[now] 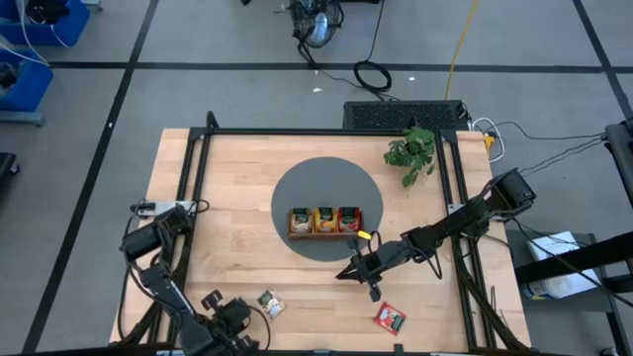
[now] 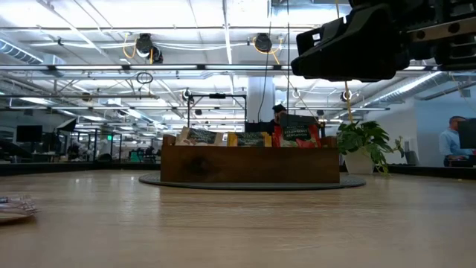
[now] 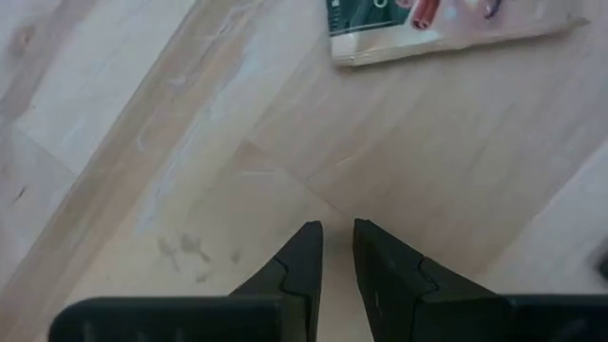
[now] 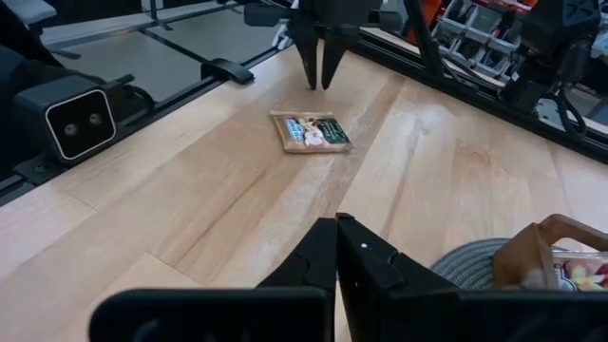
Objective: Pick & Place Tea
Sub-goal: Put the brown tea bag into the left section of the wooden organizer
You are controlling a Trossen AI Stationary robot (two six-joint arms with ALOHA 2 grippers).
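A green-and-tan tea sachet (image 1: 271,304) lies flat on the wooden table near its front edge, seen also in the left wrist view (image 3: 427,24) and the right wrist view (image 4: 311,131). My left gripper (image 4: 321,78) points down just beside it, toward the table's left. Its fingers (image 3: 304,249) are open by a narrow gap with nothing between them. A red sachet (image 1: 390,317) lies flat farther right. The brown tray (image 1: 324,222) holds upright sachets in its three compartments. My right gripper (image 1: 346,272) hangs shut and empty above the table, in front of the tray (image 4: 560,252).
The tray stands on a round grey mat (image 1: 297,183) at the table's middle. A small potted plant (image 1: 412,153) is at the back right. Black frame rails (image 1: 193,188) run along the table's left, right and far sides. Bare wood lies between the two loose sachets.
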